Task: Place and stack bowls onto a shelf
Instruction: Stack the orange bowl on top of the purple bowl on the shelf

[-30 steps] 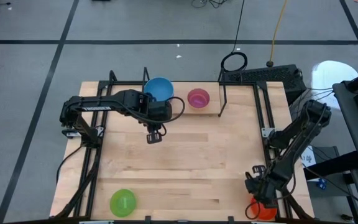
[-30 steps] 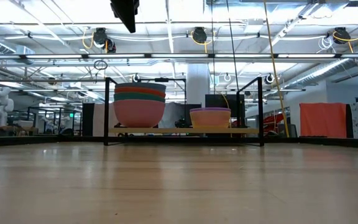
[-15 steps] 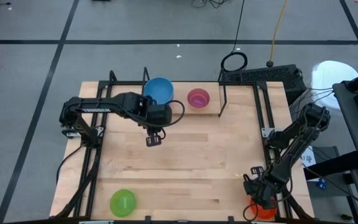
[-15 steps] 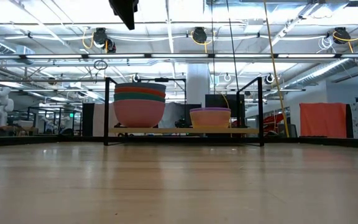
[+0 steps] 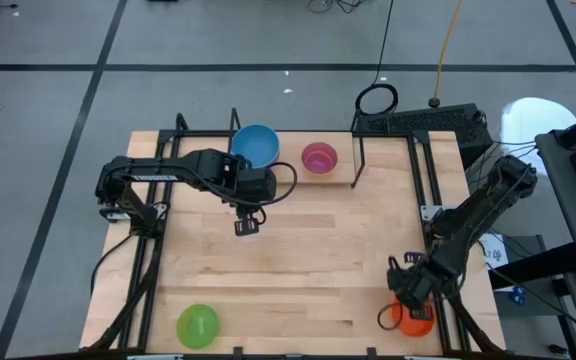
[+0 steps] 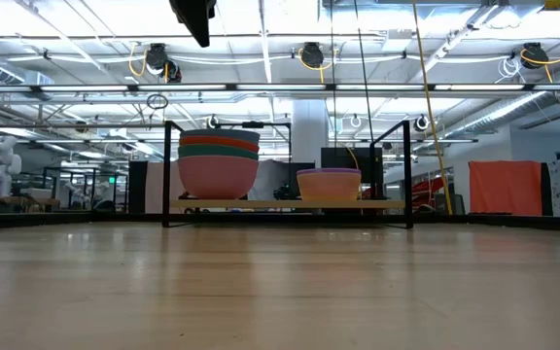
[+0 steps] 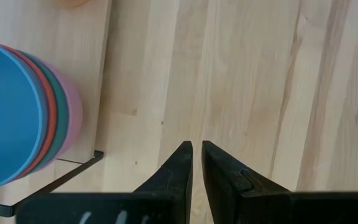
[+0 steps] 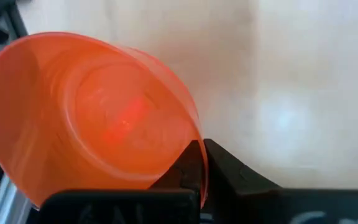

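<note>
An orange-red bowl (image 5: 415, 320) is near the table's near right corner, with my right gripper (image 5: 406, 305) (image 8: 202, 149) shut on its rim. A green bowl (image 5: 197, 325) stands upright near the near left corner. On the shelf (image 6: 290, 204) at the far edge rest a stack of bowls with a blue one on top (image 5: 256, 145) (image 6: 218, 160) and a pink bowl (image 5: 319, 157) nested in a peach one (image 6: 329, 182). My left gripper (image 5: 246, 227) (image 7: 197, 149) hangs over the bare table just in front of the stack, pointing down, fingers nearly together, holding nothing. My right gripper pinches the orange-red bowl's rim (image 8: 194, 134) between its two fingers, one inside the bowl and one outside. The fingers come steeply from above. The bowl sits tilted in the hold, its opening turned toward the wrist; whether its base is clear of the table I cannot tell.
Black frame rails run along the table's left (image 5: 138, 270) and right (image 5: 430, 190) edges. A dark box (image 5: 418, 122) with cables stands behind the far right corner. The wide middle of the tabletop (image 5: 308, 250) is bare wood.
My right gripper has gone from the near right corner toward the table's left and far side, rising a little and rolling. The orange-red bowl has come with it, away from the near edge, and now sits tilted. My left arm has kept still.
</note>
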{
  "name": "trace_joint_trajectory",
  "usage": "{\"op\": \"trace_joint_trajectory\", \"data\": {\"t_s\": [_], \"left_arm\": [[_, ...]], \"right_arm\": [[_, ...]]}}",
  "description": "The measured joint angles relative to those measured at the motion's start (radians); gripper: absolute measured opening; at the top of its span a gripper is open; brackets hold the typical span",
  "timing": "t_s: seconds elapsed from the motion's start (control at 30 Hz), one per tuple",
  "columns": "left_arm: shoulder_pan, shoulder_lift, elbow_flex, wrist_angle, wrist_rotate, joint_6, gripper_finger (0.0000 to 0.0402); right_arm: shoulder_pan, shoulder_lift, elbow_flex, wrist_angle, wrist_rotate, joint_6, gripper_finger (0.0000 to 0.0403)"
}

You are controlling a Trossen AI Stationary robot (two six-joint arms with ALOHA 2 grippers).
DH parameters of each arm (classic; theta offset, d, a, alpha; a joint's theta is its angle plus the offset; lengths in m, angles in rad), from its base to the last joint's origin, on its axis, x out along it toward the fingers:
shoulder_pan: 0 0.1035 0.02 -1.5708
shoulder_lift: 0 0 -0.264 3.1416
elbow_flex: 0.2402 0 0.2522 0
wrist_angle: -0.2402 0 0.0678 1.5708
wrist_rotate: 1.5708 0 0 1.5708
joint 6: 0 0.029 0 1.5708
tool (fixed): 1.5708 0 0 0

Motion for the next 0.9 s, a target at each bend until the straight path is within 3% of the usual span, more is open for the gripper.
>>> {"op": "trace_joint_trajectory", "data": {"t_s": [0.27, 0.43, 0.73, 0.9], "left_arm": [[0.001, 0.0, 0.0, -0.003, -0.083, 0.056, 0.0042], [0.006, 0.0, 0.0, -0.004, -0.105, 0.06, 0.0042], [0.009, 0.0, 0.0, 0.004, -0.166, 0.059, 0.0042], [0.023, 0.0, 0.0, 0.004, -0.183, 0.046, 0.0042]], "right_arm": [[-0.191, -0.094, 0.136, -0.404, 0.075, -0.088, 0.0001], [-0.323, -0.095, 0.267, -0.564, 0.207, -0.224, 0.0], [-0.614, -0.095, 0.488, -0.57, 0.519, -0.492, 0.0], [-0.791, -0.095, 0.541, -0.431, 0.542, -0.688, 0.0]]}}
